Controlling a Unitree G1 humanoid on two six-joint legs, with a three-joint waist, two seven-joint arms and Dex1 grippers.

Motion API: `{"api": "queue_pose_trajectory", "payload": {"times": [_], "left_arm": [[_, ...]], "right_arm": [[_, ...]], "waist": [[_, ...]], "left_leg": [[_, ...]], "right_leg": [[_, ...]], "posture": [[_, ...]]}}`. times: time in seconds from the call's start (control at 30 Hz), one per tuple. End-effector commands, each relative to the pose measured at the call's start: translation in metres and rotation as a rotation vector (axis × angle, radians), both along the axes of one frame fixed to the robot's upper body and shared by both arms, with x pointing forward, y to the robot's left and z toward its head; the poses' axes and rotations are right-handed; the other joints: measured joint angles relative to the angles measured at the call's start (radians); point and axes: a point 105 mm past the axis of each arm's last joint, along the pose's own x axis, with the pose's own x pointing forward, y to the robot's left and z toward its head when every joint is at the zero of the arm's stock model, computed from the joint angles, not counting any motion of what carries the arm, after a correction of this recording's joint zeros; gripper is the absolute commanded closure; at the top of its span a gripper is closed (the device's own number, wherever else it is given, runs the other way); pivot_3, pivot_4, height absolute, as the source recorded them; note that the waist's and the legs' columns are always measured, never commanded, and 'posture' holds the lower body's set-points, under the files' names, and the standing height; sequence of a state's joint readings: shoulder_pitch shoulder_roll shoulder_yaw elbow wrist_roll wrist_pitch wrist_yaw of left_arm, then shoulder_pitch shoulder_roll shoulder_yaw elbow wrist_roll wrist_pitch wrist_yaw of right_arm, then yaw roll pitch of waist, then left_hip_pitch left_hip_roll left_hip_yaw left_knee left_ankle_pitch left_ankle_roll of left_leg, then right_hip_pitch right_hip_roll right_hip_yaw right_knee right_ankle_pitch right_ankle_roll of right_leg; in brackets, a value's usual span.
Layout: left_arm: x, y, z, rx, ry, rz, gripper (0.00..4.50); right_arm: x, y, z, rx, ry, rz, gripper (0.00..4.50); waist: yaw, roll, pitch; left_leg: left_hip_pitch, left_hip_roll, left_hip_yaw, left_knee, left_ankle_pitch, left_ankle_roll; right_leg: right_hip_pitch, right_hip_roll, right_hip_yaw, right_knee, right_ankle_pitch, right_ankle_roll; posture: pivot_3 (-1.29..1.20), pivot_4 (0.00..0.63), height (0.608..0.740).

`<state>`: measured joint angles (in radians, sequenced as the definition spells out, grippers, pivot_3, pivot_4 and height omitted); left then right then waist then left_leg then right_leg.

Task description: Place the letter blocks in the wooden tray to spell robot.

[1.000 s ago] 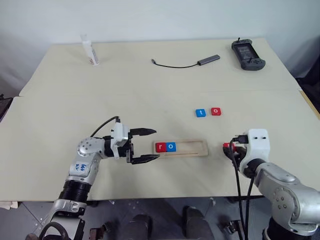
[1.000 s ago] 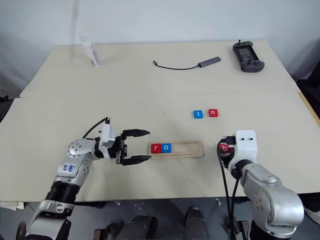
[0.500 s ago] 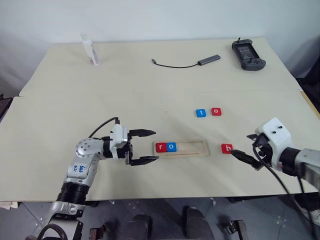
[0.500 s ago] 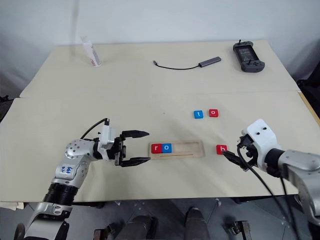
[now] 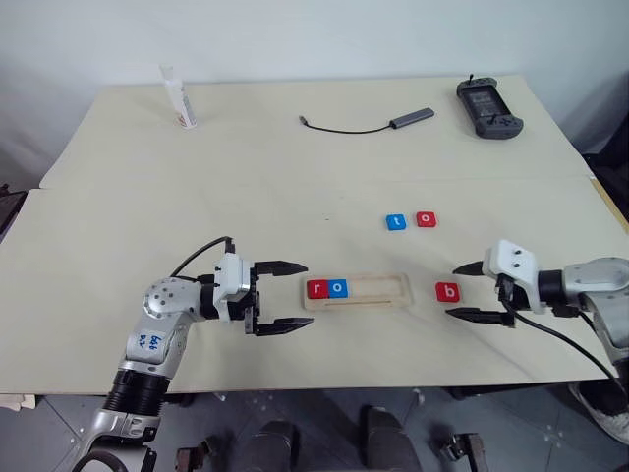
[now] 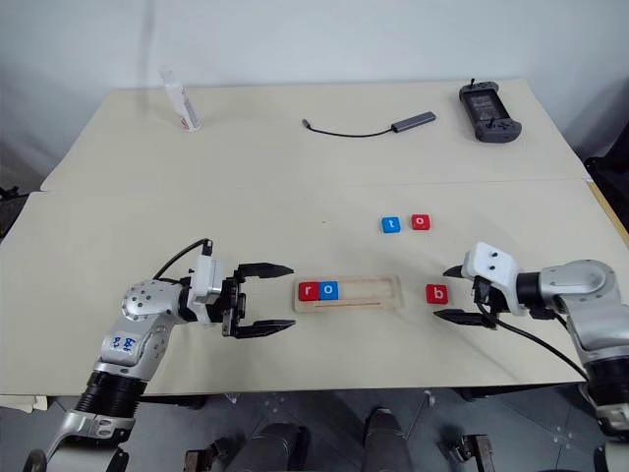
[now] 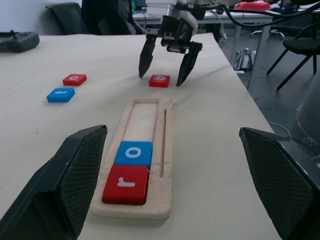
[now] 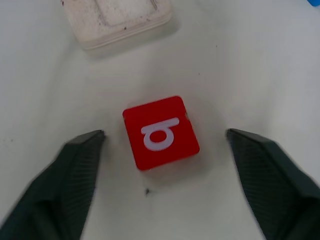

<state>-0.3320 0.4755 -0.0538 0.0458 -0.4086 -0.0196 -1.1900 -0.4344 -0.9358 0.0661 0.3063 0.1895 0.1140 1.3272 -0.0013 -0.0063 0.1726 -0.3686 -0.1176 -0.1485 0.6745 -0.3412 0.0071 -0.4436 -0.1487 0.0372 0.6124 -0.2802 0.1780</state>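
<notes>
The wooden tray (image 5: 381,289) lies near the table's front edge with a red "r" block (image 5: 316,289) and a blue "o" block (image 5: 337,288) at its left end. A red "b" block (image 5: 448,291) lies flat on the table just right of the tray. My right gripper (image 5: 454,291) is open and low over the table, its fingertips (image 8: 85,150) either side of the "b" without touching it. A blue "t" block (image 5: 395,222) and a red "o" block (image 5: 426,218) lie side by side farther back. My left gripper (image 5: 287,295) stands open just left of the tray, holding nothing.
At the back of the table stand a white tube (image 5: 177,98) on the left, a cable with a dark adapter (image 5: 411,117) in the middle and a black handheld controller (image 5: 488,106) on the right. A seam (image 5: 295,183) crosses the tabletop.
My right gripper drew off the "b" block to the right, rolled over, and now its fingers straddle the block, which lies bare on the table. The left gripper has stayed put.
</notes>
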Motion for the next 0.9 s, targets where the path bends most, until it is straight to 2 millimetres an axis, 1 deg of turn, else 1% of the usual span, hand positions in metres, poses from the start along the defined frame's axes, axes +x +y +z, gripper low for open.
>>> {"api": "queue_pose_trajectory", "payload": {"times": [0.03, 0.1, 0.17, 0.23, 0.3, 0.37, 0.43, 0.5, 0.6, 0.7, 0.77, 0.9], "left_arm": [[-0.001, 0.004, 0.008, -0.005, -0.040, 0.025, 0.00], [-0.001, 0.005, 0.008, -0.005, -0.040, 0.036, 0.00], [0.000, 0.008, 0.006, -0.004, -0.039, 0.058, 0.00], [0.001, 0.010, 0.005, -0.003, -0.037, 0.079, 0.00], [0.001, 0.014, 0.003, 0.000, -0.033, 0.097, 0.00], [0.001, 0.018, 0.002, 0.002, -0.029, 0.115, 0.00], [0.000, 0.021, 0.000, 0.001, -0.027, 0.137, 0.00], [-0.001, 0.023, -0.001, -0.004, -0.024, 0.153, 0.00], [-0.002, 0.023, -0.002, -0.006, -0.022, 0.158, 0.00], [-0.004, 0.021, -0.004, -0.007, -0.018, 0.164, 0.00], [-0.006, 0.021, -0.004, -0.005, -0.019, 0.171, 0.00], [-0.008, 0.022, -0.004, -0.001, -0.023, 0.187, 0.00]], "right_arm": [[0.001, 0.001, -0.005, -0.006, 0.017, 0.037, 1.63], [0.004, 0.002, -0.003, 0.011, -0.002, 0.045, 2.30], [0.007, 0.006, 0.005, 0.026, -0.041, 0.067, 2.99], [0.009, 0.012, 0.015, 0.028, -0.066, 0.093, 3.03], [0.009, 0.023, 0.026, 0.045, -0.070, 0.132, 3.03], [0.006, 0.043, 0.037, 0.085, -0.055, 0.179, 3.03], [0.004, 0.067, 0.043, 0.112, -0.028, 0.209, 3.03], [0.004, 0.088, 0.041, 0.104, -0.010, 0.224, 3.03], [0.004, 0.105, 0.038, 0.098, -0.001, 0.241, 3.03], [0.007, 0.124, 0.026, 0.078, 0.008, 0.263, 3.03], [0.008, 0.129, 0.021, 0.063, 0.003, 0.281, 3.03], [0.010, 0.133, 0.018, 0.058, -0.004, 0.293, 3.03]], "waist": [[0.000, 0.000, 0.000], [0.000, 0.000, 0.000], [-0.001, 0.000, 0.000], [-0.002, 0.000, 0.000], [-0.002, 0.000, 0.000], [-0.002, 0.000, 0.000], [-0.003, 0.000, 0.000], [-0.001, 0.001, 0.000], [0.007, 0.001, 0.000], [0.014, 0.001, 0.000], [0.016, 0.001, 0.000], [0.017, 0.001, 0.000]], "left_leg": [[0.000, 0.000, 0.000, 0.000, 0.000, 0.000], [0.000, 0.000, 0.000, 0.001, 0.000, 0.000], [0.000, 0.001, 0.000, 0.001, 0.000, 0.000], [0.000, 0.001, 0.000, 0.001, 0.000, 0.000], [0.000, 0.001, 0.000, 0.001, 0.000, 0.000], [-0.001, 0.001, 0.000, 0.001, 0.000, 0.000], [-0.001, 0.002, 0.000, 0.001, 0.000, -0.001], [-0.001, 0.004, 0.000, 0.002, -0.001, -0.002], [-0.002, 0.004, -0.001, 0.003, -0.001, -0.002], [-0.003, 0.003, -0.002, 0.005, -0.002, -0.001], [-0.003, 0.003, -0.002, 0.005, -0.002, -0.001], [-0.003, 0.003, -0.002, 0.005, -0.002, -0.001]], "right_leg": [[0.000, 0.000, 0.000, 0.000, 0.000, 0.000], [0.000, 0.000, 0.000, 0.000, 0.000, 0.000], [0.000, 0.001, 0.000, 0.000, 0.001, -0.001], [0.000, 0.001, 0.000, 0.000, 0.001, -0.001], [0.000, 0.001, 0.000, 0.000, 0.001, -0.001], [-0.001, 0.001, 0.000, 0.000, 0.001, -0.001], [-0.001, 0.001, 0.000, 0.000, 0.001, -0.001], [-0.001, 0.003, 0.000, 0.000, 0.001, -0.001], [-0.001, 0.003, -0.001, 0.000, 0.002, -0.002], [-0.001, 0.003, -0.002, 0.000, 0.003, -0.004], [-0.001, 0.003, -0.002, 0.000, 0.003, -0.004], [-0.001, 0.003, -0.002, 0.000, 0.003, -0.004]], "posture": [[0.00, 0.150, 0.740], [0.00, 0.150, 0.740], [0.00, 0.150, 0.740], [0.00, 0.150, 0.740], [0.00, 0.150, 0.740], [0.00, 0.150, 0.740], [0.00, 0.150, 0.740], [0.00, 0.150, 0.740], [0.00, 0.150, 0.740], [0.00, 0.150, 0.740], [0.00, 0.150, 0.740], [0.00, 0.150, 0.740]]}}
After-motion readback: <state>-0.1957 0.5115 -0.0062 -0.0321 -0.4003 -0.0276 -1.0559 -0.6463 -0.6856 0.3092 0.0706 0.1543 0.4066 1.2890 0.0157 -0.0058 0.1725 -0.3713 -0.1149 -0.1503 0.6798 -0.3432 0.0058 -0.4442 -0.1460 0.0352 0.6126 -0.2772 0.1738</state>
